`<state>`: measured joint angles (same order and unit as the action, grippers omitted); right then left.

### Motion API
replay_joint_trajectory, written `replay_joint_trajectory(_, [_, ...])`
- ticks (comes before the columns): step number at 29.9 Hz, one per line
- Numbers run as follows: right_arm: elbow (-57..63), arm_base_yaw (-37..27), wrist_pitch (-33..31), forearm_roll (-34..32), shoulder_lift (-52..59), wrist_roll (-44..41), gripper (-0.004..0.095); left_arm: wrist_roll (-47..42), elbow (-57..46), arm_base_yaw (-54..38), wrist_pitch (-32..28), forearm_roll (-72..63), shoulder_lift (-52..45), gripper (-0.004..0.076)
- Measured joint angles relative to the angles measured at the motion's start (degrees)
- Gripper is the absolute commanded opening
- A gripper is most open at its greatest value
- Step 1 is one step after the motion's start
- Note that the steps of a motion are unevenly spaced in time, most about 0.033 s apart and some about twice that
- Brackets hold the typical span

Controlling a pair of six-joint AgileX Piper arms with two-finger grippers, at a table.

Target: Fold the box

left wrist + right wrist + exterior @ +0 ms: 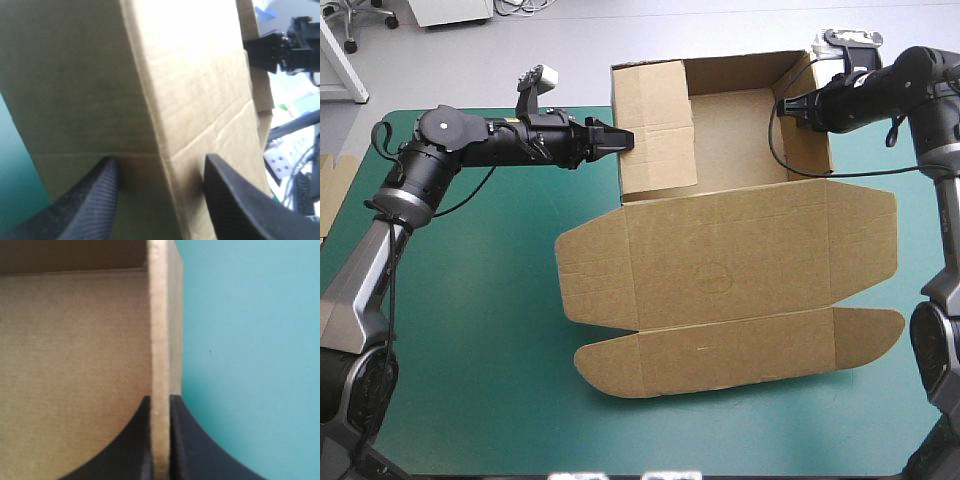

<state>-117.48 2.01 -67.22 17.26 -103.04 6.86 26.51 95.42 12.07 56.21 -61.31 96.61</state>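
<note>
The brown box (730, 270) sits mid-table on the teal-green cover (470, 350), toward the far edge. Its tray walls are raised and its lid lies flat, spread out toward the near edge. My left gripper (623, 140) is spread, its black fingers (95, 200) standing on either side of the left wall's folded-over flap. My right gripper (160, 399) is all but pressed together, pinching the edge of the right wall.

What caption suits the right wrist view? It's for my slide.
The right tool clamps a raised wall of the box, teal-green cover outside it.
</note>
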Motion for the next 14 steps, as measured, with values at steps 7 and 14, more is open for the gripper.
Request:
replay_joint_trajectory(7, [0.00, 4.59, 0.06, -5.22, -0.01, -3.94, 0.0003, -8.63, 4.85, 1.70, -0.19, 13.64, 0.00, 0.0377])
replay_joint_trajectory(14, [0.00, 5.16, -0.02, -4.22, -0.08, -5.46, 0.0003, -14.39, 7.33, 2.41, 0.52, 20.87, 0.00, 0.0349])
